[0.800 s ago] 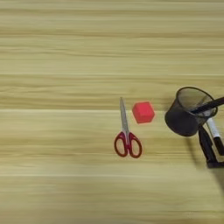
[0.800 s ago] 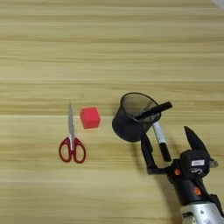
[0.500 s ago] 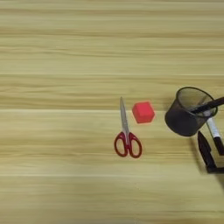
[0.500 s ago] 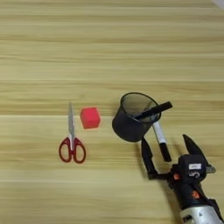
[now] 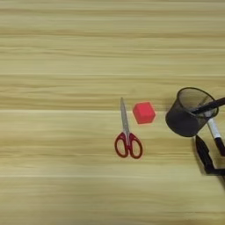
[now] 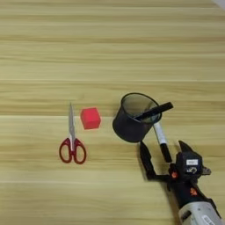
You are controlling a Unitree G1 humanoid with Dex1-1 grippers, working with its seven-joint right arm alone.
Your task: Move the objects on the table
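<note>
The jaws of the right arm's black two-fingered gripper (image 6: pixel 166 151) stand spread apart, one slim finger (image 6: pixel 146 161) on its left side and the other (image 6: pixel 183 146) on its right, and nothing is pinched between them. In the gap between the two fingers lies the white marker with a black cap (image 6: pixel 161 140), flat on the table with its capped end pointing toward the robot; whether either finger touches it cannot be told. Behind the fingers the silver forearm (image 6: pixel 198 214) comes in from the bottom right corner. The marker's far end lies just beside the black mesh cup (image 6: pixel 132 118), which stands tilted on the wide light-tan wood-grain table (image 6: pixel 112 52), its open mouth turned up and toward the right. A dark pen (image 6: pixel 154 112) sticks out of that mouth, slanting up and to the right over the rim. To the left of the cup, near it but apart, sits the small red cube (image 5: pixel 143 112). Further left again, just beside the cube and not touching it, lie the red-handled scissors with silver blades (image 5: pixel 127 136), closed, the blades pointing away from the robot and the two finger loops nearer to it.
</note>
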